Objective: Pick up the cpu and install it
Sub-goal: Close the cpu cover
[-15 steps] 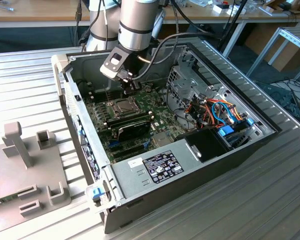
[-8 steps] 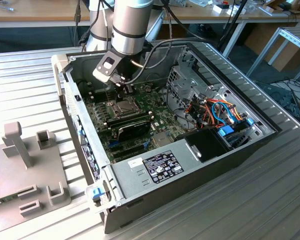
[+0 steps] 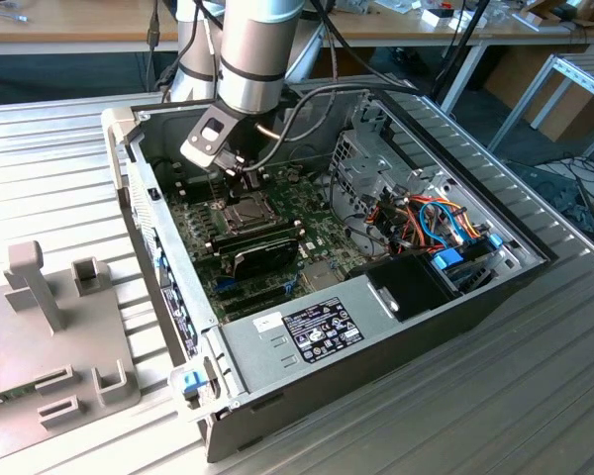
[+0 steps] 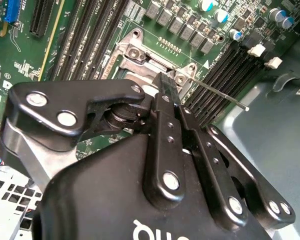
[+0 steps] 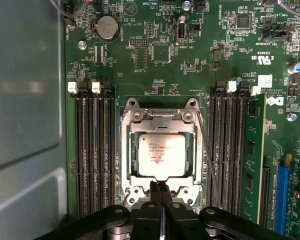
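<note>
A ribbed grey metal table [image 3: 535, 396] carries an open computer case [image 3: 376, 351] at the centre of the exterior view. On its green motherboard [image 5: 190, 65], the cpu [image 5: 161, 156], a flat square with a matte silver top, lies inside the steel-framed socket [image 5: 160, 116]. The black gripper [image 5: 160, 186] hovers at the frame's edge, its fingers pressed together and empty.

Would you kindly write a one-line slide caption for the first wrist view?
The cpu lies inside the socket's metal frame between the memory slots, the shut tool at the frame's edge.
</note>
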Controlling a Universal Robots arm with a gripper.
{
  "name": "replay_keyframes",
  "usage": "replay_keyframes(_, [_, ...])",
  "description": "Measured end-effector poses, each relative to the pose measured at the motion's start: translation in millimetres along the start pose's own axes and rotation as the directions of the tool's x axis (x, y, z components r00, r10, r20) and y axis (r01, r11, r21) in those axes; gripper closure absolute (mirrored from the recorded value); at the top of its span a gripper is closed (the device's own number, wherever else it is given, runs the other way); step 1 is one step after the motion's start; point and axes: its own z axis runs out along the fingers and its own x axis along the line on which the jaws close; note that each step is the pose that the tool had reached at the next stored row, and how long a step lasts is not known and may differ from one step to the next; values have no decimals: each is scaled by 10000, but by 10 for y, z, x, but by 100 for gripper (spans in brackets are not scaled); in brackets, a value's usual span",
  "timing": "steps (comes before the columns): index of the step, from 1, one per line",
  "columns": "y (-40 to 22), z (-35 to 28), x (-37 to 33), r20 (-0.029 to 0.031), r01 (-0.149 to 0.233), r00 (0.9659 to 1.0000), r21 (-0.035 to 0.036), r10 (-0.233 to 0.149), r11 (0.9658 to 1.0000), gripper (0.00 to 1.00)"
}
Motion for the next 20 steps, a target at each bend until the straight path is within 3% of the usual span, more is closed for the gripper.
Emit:
replay_keyframes(11, [-38, 46, -26, -4, 61, 10000, 5, -61, 10000, 89])
replay_keyframes(16, [-40, 115, -26, -5, 60, 10000, 4, -60, 10000, 89])
replay_keyframes(20, [-65, 127, -26, -6, 60, 10000, 4, -60, 10000, 89])
